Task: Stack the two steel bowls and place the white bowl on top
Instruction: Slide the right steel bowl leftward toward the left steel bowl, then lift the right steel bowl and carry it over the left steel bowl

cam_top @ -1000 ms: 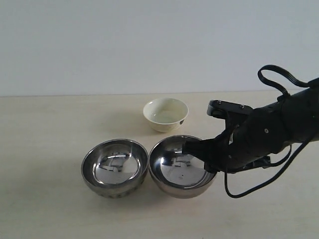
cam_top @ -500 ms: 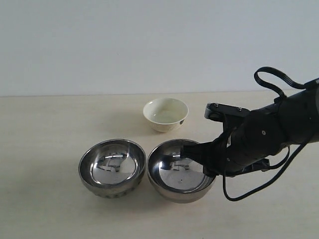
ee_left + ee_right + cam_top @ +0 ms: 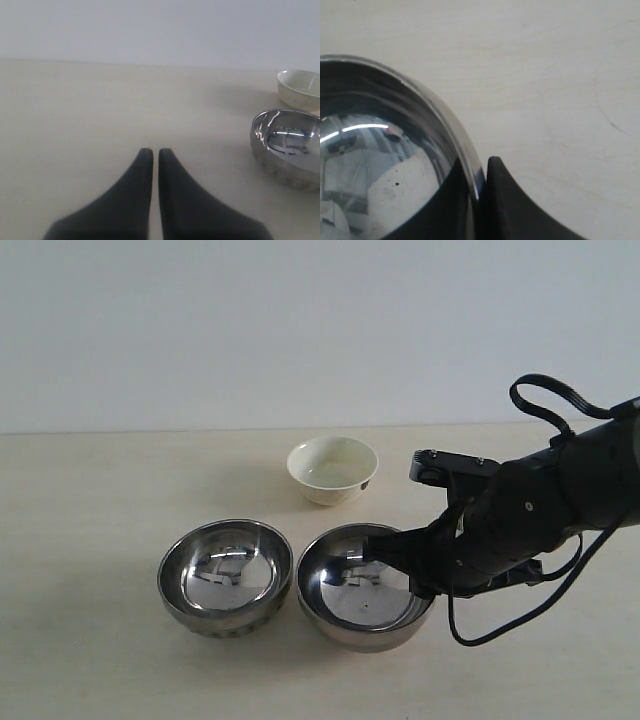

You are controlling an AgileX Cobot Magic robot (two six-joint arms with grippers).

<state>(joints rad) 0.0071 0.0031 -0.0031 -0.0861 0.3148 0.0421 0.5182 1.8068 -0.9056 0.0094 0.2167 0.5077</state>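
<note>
While the right hand [image 3: 477, 172] pinches the 3 o'clock rim of the right steel bowl [image 3: 360, 590], one finger inside and one outside, the left steel bowl [image 3: 225, 575] sits just beside it at 9 o'clock on the surface [image 3: 90, 520]. White bowl [image 3: 332, 468]: apart, at 12 o'clock. Left hand [image 3: 155, 160]: fingers nearly together, holding nothing.

Risk: thin pinch on slick steel. The bowl may swing or slip on lifting and knock its neighbour.

Versus one second ago: held bowl drawn slightly toward 6 o'clock; left bowl nudged toward 9 o'clock; white bowl unmoved.
</note>
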